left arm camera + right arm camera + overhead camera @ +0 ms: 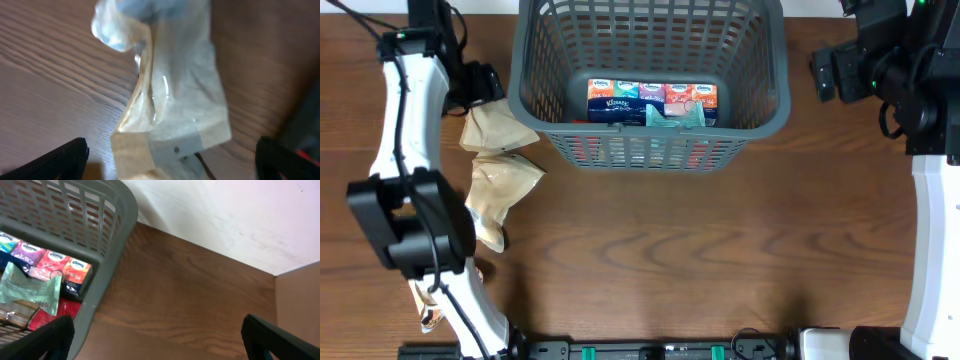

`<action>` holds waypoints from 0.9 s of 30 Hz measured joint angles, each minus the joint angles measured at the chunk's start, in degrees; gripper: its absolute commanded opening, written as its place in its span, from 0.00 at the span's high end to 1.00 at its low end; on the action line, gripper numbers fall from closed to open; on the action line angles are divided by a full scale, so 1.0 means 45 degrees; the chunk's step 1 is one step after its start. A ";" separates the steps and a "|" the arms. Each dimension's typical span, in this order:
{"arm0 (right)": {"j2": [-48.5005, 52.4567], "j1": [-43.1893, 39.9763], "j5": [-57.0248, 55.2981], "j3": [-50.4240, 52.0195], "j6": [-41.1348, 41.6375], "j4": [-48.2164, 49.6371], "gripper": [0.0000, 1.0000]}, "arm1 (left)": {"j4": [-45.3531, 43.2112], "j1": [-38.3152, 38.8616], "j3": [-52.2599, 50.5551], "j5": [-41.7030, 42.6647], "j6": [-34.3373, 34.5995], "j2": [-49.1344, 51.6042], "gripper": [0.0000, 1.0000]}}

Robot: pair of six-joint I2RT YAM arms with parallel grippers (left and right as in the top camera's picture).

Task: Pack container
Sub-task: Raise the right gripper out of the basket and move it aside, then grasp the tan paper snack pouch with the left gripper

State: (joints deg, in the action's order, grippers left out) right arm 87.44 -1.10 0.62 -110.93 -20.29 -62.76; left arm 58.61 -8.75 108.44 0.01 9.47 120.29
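The dark grey container [772,108] stands at the back middle of the table. In it lie a row of Kleenex tissue packs [652,98] and a pale green packet [672,117]. The container's rim [122,235], the tissue packs [52,262] and the green packet [30,292] also show in the right wrist view. Two tan plastic packets [492,130] [506,180] lie left of the container. My left gripper [485,88] is open just above the upper tan packet [175,90], a finger on each side [170,162]. My right gripper [823,72] [162,342] is open and empty, over the table right of the container.
Something red [67,312] lies on the container floor under the green packet. Another small packet [430,315] lies at the front left beside the left arm's base. A pale wall [240,215] runs behind the table.
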 measured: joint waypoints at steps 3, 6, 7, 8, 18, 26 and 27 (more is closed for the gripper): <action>0.0015 0.0000 0.0000 0.0005 0.0019 -0.0107 0.03 | 0.0015 -0.0131 0.0000 0.0049 0.0146 0.0753 0.05; 0.0015 0.0000 0.0000 0.0034 0.0039 -0.0204 0.03 | 0.0010 -0.0272 0.0000 0.0117 0.0209 0.1253 0.05; 0.0015 0.0000 0.0000 0.0053 0.0044 -0.0238 0.03 | 0.0005 -0.0306 0.0000 0.0151 0.0209 0.1365 0.05; 0.0019 0.0000 0.0000 0.0083 0.0049 -0.0282 0.03 | -0.0010 -0.0345 0.0000 0.0151 0.0204 0.1472 0.05; 0.0063 0.0000 0.0000 0.0136 0.0049 -0.0743 0.03 | -0.0971 -0.0403 0.0000 0.0209 0.0408 0.1943 0.05; 0.0063 0.0000 0.0155 0.0170 0.0039 -0.1491 0.03 | -0.1724 -0.0403 0.0000 0.0243 0.0947 0.2463 0.05; 0.0063 0.0000 0.0165 0.0170 0.0029 -0.1564 0.03 | -0.1734 -0.0403 0.0000 0.0243 0.0967 0.2555 0.05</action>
State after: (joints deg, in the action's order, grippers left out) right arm 87.72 -1.10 1.37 -110.17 -20.16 -69.80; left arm 50.81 -10.57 108.44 1.10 13.82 131.79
